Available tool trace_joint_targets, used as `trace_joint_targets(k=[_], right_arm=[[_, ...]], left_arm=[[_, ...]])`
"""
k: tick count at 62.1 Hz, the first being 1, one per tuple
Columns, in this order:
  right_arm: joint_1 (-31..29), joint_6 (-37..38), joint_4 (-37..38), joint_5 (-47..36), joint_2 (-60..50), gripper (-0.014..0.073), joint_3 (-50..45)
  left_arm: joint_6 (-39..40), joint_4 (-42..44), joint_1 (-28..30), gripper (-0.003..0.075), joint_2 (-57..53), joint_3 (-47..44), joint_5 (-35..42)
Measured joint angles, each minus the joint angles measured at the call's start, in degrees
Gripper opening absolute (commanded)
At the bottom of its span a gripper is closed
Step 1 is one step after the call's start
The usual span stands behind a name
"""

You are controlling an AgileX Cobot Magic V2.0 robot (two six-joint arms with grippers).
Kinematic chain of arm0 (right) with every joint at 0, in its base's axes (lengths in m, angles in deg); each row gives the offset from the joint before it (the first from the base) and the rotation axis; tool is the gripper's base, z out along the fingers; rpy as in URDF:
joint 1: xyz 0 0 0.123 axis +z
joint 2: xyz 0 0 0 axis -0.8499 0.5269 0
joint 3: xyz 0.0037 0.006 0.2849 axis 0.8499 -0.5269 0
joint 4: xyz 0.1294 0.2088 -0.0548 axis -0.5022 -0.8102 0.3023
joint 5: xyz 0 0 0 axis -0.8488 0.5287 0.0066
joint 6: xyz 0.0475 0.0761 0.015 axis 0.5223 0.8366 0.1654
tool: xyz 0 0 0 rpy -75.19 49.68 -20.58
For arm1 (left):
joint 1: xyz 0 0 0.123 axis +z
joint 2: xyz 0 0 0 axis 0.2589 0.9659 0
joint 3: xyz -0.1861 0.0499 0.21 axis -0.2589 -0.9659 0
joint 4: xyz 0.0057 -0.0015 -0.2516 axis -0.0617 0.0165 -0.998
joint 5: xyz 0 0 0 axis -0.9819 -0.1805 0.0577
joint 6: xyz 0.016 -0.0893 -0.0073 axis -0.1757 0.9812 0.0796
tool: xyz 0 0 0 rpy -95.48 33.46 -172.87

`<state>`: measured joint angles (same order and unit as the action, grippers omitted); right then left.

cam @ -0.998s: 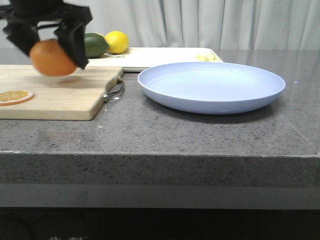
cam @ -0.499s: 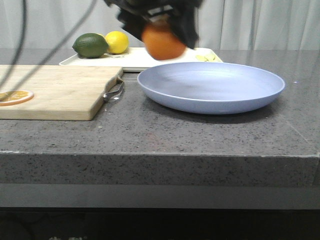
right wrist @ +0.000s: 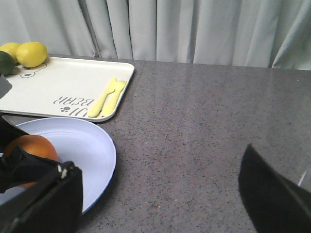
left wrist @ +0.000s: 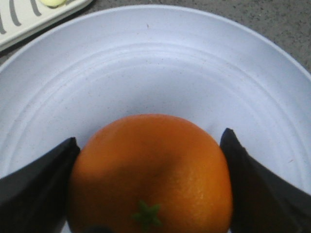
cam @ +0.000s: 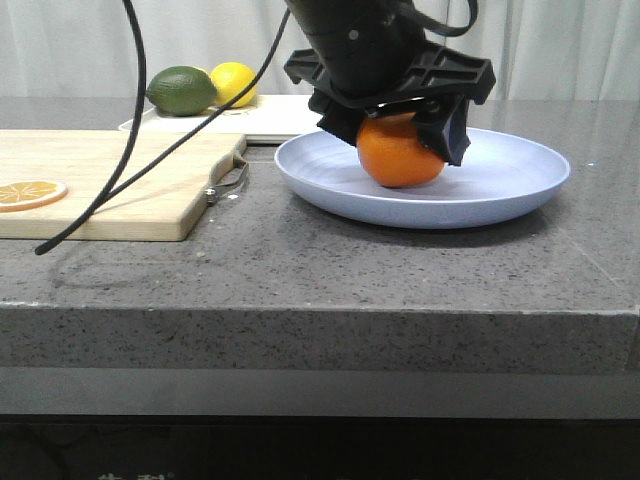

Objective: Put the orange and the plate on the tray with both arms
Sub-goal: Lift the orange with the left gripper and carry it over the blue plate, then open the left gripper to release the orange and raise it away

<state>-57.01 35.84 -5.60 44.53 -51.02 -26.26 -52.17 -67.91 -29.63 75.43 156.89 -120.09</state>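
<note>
The left gripper [cam: 400,120] fingers [left wrist: 34,194] pinch the orange [cam: 400,155] low inside the lavender plate [cam: 520,185], likely setting it down there; the right gripper [right wrist: 160,204] fingers are spread, idle.

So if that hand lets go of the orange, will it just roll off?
Probably not far. The orange is round, so it may roll a little, but the plate is dished with a raised rim that should hold it. Its dimpled skin looks grippy, and the left hand appears to pinch it without denting it.
</note>
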Motion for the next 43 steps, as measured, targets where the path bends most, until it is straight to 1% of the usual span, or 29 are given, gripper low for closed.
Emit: trace_joint_targets(k=[4,8,20,25,28,31,35,38,41,43], right_arm=[[0.0,0.0,0.0,0.0,0.0,0.0652,0.0],[0.0,0.0,0.0,0.0,0.0,0.0652,0.0],[0.0,0.0,0.0,0.0,0.0,0.0652,0.0],[0.0,0.0,0.0,0.0,0.0,0.0652,0.0],[0.0,0.0,0.0,0.0,0.0,0.0652,0.0],[0.0,0.0,0.0,0.0,0.0,0.0652,0.0],[0.0,0.0,0.0,0.0,0.0,0.0652,0.0],[0.0,0.0,0.0,0.0,0.0,0.0652,0.0],[0.0,0.0,0.0,0.0,0.0,0.0652,0.0],[0.0,0.0,0.0,0.0,0.0,0.0652,0.0]], left_arm=[[0.0,-0.1,0.0,0.0647,0.1,0.0,0.0],[-0.1,-0.2,0.0,0.0669,0.1,0.0,0.0],[-0.1,0.8,-0.3,0.0665,0.1,1.9,-0.8],[-0.1,2.2,-0.3,0.0661,0.1,4.7,-4.4],[-0.1,2.6,-0.3,0.0643,0.0,6.7,-6.7],[-0.1,2.9,-0.3,0.0594,-0.1,8.7,-9.1],[-0.1,3.3,-0.3,0.0488,-0.2,11.6,-12.6],[-0.1,3.3,-0.3,0.0399,-0.4,12.9,-14.4],[-0.1,3.3,-0.3,0.0275,-0.5,14.0,-16.4],[-0.1,3.3,-0.3,0.0216,-0.5,14.7,-17.3]])
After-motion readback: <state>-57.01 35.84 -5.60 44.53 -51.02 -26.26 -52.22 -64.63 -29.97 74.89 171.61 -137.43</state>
